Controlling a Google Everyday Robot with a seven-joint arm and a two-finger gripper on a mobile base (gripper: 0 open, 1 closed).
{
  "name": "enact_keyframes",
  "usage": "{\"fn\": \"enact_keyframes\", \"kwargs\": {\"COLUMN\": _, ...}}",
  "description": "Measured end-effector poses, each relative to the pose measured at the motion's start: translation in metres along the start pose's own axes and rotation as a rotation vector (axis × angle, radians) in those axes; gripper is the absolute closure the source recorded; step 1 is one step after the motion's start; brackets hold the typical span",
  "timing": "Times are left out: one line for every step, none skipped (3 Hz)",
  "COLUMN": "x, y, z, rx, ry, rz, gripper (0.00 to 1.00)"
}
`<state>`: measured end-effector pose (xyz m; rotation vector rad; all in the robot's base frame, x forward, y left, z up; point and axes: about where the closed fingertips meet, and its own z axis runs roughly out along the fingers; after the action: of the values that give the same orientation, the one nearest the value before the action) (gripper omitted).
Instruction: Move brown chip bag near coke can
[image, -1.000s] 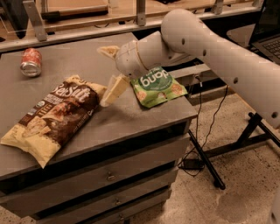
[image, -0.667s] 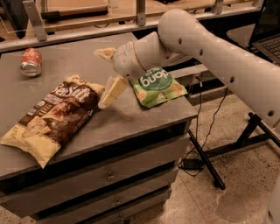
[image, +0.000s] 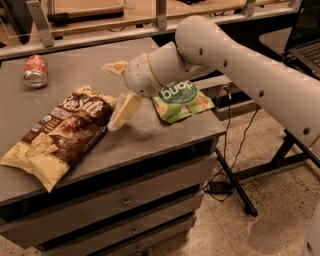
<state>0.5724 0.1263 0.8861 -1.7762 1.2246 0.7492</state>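
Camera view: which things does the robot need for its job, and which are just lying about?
Needed: brown chip bag; coke can; gripper, fingers open, at the bag's top corner.
Lying about: green bag; laptop.

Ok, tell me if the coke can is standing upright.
No, the coke can lies on its side, well apart from the gripper, which is open beside the brown bag.

Grey metal cabinet (image: 165, 137) with drawers (image: 125, 202) on a speckled floor (image: 280, 220); a wooden bench (image: 100, 10) behind its far edge, black cables (image: 235, 150) trailing right. The gripper (image: 114, 94) hovers, fingers spread, over the top's middle.
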Motion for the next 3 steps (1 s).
{"fn": "enact_keyframes", "kwargs": {"x": 0.0064, "y": -0.0004, "z": 0.0094, "rx": 0.002, "ry": 0.021, "rz": 0.036, "gripper": 0.00}}
{"fn": "enact_keyframes", "kwargs": {"x": 0.0132, "y": -0.0006, "z": 0.0160, "rx": 0.000, "ry": 0.036, "rz": 0.063, "gripper": 0.16}}
{"fn": "enact_keyframes", "kwargs": {"x": 0.0161, "y": -0.0039, "z": 0.0187, "rx": -0.003, "ry": 0.056, "rz": 0.067, "gripper": 0.46}}
